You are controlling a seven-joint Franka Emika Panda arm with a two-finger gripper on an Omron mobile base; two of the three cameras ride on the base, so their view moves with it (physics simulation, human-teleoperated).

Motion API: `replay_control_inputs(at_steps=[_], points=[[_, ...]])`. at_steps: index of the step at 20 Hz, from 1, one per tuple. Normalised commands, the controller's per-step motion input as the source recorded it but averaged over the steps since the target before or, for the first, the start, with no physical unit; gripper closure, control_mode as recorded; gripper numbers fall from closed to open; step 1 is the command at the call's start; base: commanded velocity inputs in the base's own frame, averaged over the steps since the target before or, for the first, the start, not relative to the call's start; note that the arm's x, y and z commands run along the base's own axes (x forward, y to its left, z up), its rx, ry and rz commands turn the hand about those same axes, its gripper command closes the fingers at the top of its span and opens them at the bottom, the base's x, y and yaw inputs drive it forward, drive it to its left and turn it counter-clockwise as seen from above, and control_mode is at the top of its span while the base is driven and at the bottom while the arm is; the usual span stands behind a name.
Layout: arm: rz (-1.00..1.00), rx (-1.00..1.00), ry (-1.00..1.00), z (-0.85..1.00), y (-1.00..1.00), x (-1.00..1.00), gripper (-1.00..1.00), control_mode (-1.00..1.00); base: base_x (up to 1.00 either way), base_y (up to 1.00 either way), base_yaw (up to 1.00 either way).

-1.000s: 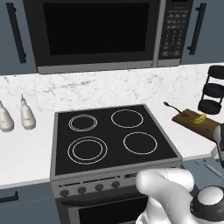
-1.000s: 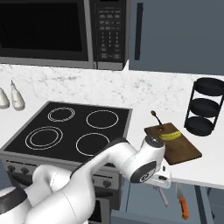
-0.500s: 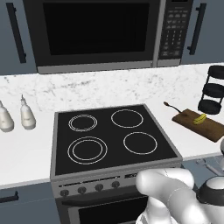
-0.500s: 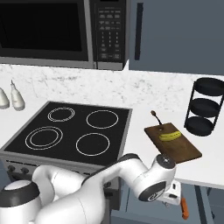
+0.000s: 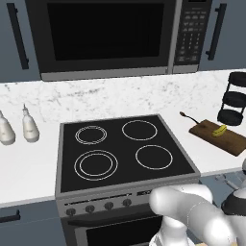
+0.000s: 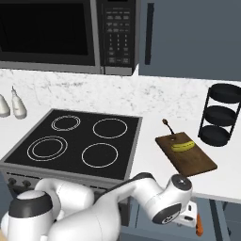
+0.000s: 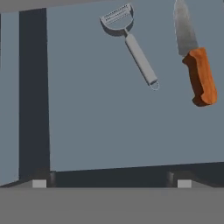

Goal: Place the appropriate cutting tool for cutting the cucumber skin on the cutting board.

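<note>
In the hand view a grey peeler (image 7: 131, 41) with a slotted head lies flat on the grey drawer floor, upper middle. To its right lies a knife (image 7: 194, 57) with an orange handle. My gripper (image 7: 111, 183) hangs above the drawer, open, its fingertips (image 7: 39, 182) wide apart and holding nothing. The brown cutting board (image 6: 186, 153) sits on the counter right of the stove, with the yellow-green cucumber (image 6: 182, 146) on it. Board (image 5: 218, 137) and cucumber (image 5: 220, 130) also show in the left base view. The knife's orange handle (image 6: 198, 226) peeks out below the counter edge.
A black stovetop (image 6: 77, 143) fills the counter's middle, with a microwave (image 6: 66, 33) above it. A black tiered rack (image 6: 225, 115) stands just right of the board. Two white bottles (image 5: 19, 127) stand at the far left. A dark drawer wall (image 7: 33, 87) runs along the left.
My arm has swung down below the counter's front edge at the right, carrying the hand lower toward the drawer. The board and cucumber have not moved.
</note>
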Motion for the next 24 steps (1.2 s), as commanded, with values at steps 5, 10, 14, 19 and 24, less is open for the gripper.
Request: replay_control_inputs(at_steps=[5,10,14,19,24], points=[[0.00,0.00,0.02,-0.36,0.00,0.00,-1.00,-1.00,0.00,0.00,0.00],[0.01,0.00,0.04,-0.19,0.00,0.00,-1.00,-1.00,0.00,0.00,0.00],[0.02,0.00,0.07,-0.11,0.00,0.00,-1.00,-1.00,0.00,0.00,0.00],[0.02,0.00,0.08,-0.20,0.00,0.00,-1.00,-1.00,0.00,0.00,0.00],[0.04,0.00,0.03,-0.13,0.00,0.00,-1.00,-1.00,0.00,0.00,0.00]])
